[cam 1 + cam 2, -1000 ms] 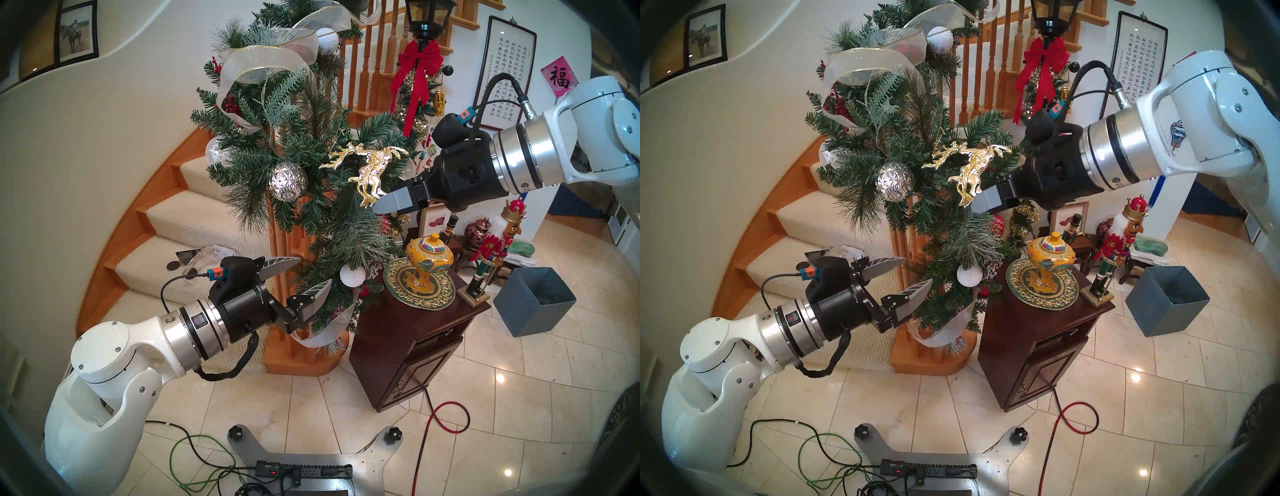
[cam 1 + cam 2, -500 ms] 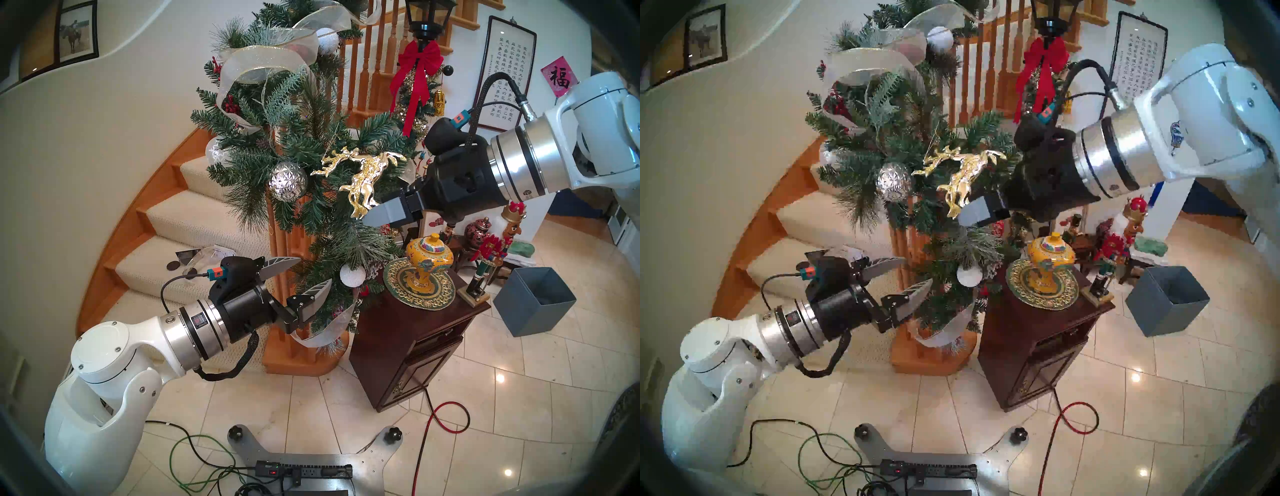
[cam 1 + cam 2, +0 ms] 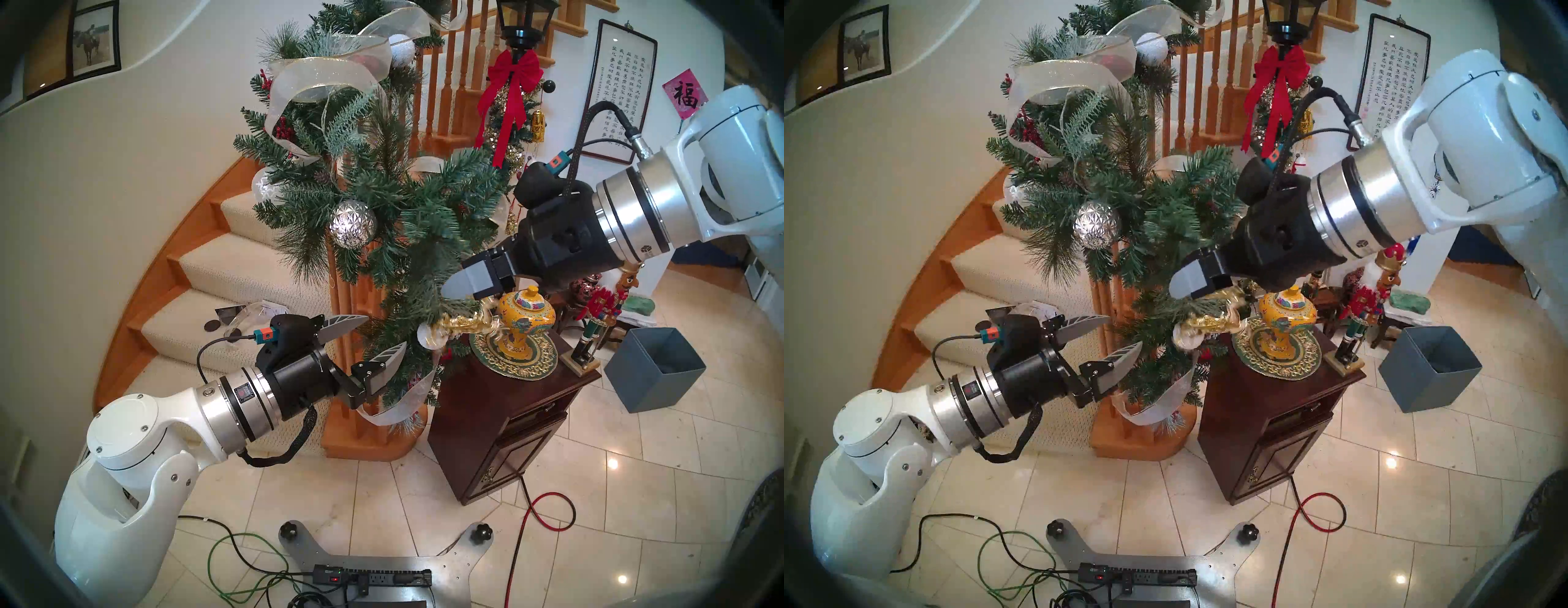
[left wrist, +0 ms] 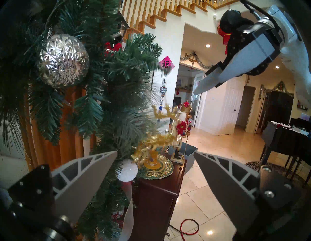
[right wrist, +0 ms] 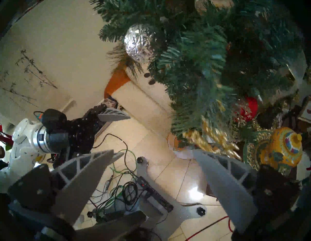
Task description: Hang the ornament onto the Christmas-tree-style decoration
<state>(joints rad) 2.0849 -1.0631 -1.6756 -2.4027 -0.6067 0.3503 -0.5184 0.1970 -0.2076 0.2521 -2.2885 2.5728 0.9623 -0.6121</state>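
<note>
Hanging the reindeer ornament (image 3: 462, 325) on the garland (image 3: 424, 220) is the step in hand, and it is looking unfinished. The gold reindeer is showing up smeared and blurred, low down at the garland's right edge, just beside a white snowy ball (image 4: 127, 171) and close to the yellow jar (image 3: 526, 322) on the cabinet (image 3: 509, 407). Whether its string loop is catching on any twig is too blurred to tell. I judge that it is slipping or swinging rather than sitting settled on a branch.

The right hand (image 5: 156, 153) is hovering just above the ornament with its fingers spread wide and nothing between them. The gold reindeer is lying off to the outer side of one finger, and contact cannot be made out. The left hand (image 3: 384, 333) is waiting lower down, also wide open and empty, with one finger tip brushing the needles near the garland's lower part.

The next move is likely calling for the right hand to take hold of the reindeer again, then lift the loop over a firm branch tip. The jar is standing close enough to be knocked.
</note>
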